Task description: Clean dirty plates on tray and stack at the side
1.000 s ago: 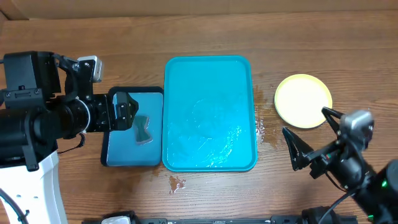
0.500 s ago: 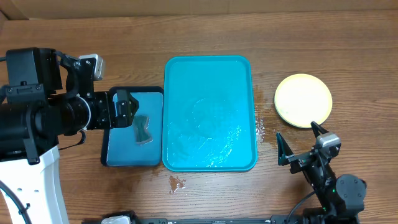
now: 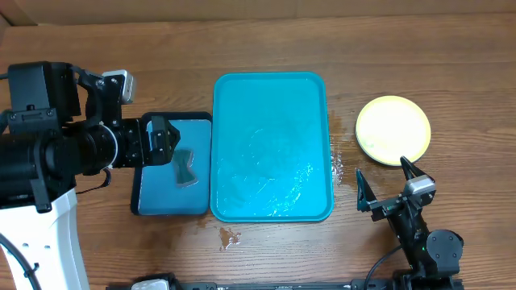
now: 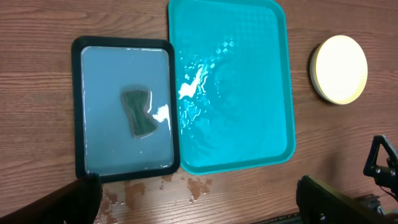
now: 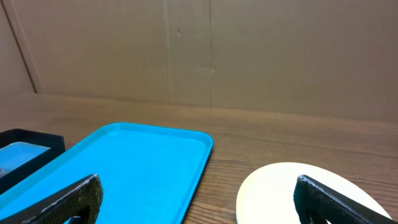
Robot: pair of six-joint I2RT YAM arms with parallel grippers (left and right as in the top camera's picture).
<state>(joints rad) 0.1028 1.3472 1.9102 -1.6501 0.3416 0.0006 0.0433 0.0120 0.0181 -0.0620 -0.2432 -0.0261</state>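
Note:
The teal-blue tray (image 3: 272, 147) lies at the table's middle, wet and with no plates on it; it also shows in the left wrist view (image 4: 230, 81) and the right wrist view (image 5: 124, 168). The plates (image 3: 393, 130) sit stacked right of the tray, pale yellow rim and pale centre on top; the stack shows in the left wrist view (image 4: 339, 68) and the right wrist view (image 5: 292, 196). My right gripper (image 3: 384, 187) is open and empty, low near the front edge, below the stack. My left gripper (image 3: 164, 142) is open and empty above the small tray.
A smaller black-rimmed blue tray (image 3: 146, 199) left of the teal tray holds water and a dark green sponge (image 3: 185, 167). Water spots (image 3: 228, 238) lie on the wood in front of the trays and between tray and plates (image 3: 339, 165). A cardboard wall stands behind.
My right arm has pulled back from the plate stack toward the front edge and dropped low. The left arm and the plates have not moved.

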